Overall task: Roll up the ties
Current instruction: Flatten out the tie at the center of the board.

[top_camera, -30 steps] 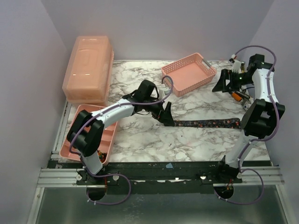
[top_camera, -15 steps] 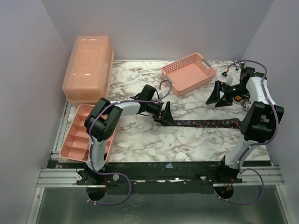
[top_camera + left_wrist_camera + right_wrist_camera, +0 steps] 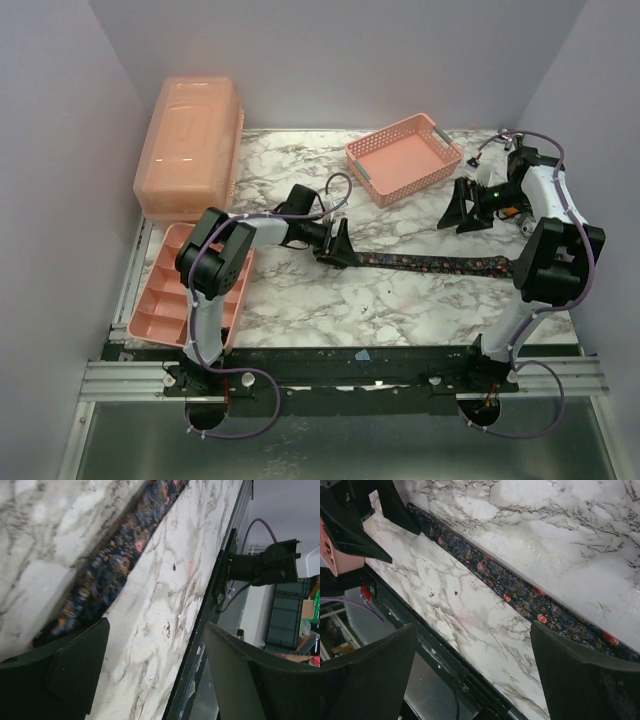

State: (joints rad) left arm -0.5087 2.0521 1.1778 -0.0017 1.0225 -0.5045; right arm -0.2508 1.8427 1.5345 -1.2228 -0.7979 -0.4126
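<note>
One tie, a dark strip with small red and orange dots, lies flat and unrolled across the marble table. My left gripper is open at the tie's left end. In the left wrist view the tie runs up from under my left finger, and the open left gripper holds nothing. My right gripper is open and empty, above the table just behind the tie's right half. The right wrist view shows the tie running diagonally beyond the open right gripper.
A pink mesh basket stands at the back centre. An orange lidded box stands at the back left. A pink compartment tray lies at the left edge. The dark front rail runs along the table's near edge.
My left arm has folded lower and its gripper has shifted a little left, the tie's end now reaching further left. My right gripper has come forward and left, towards the tie.
</note>
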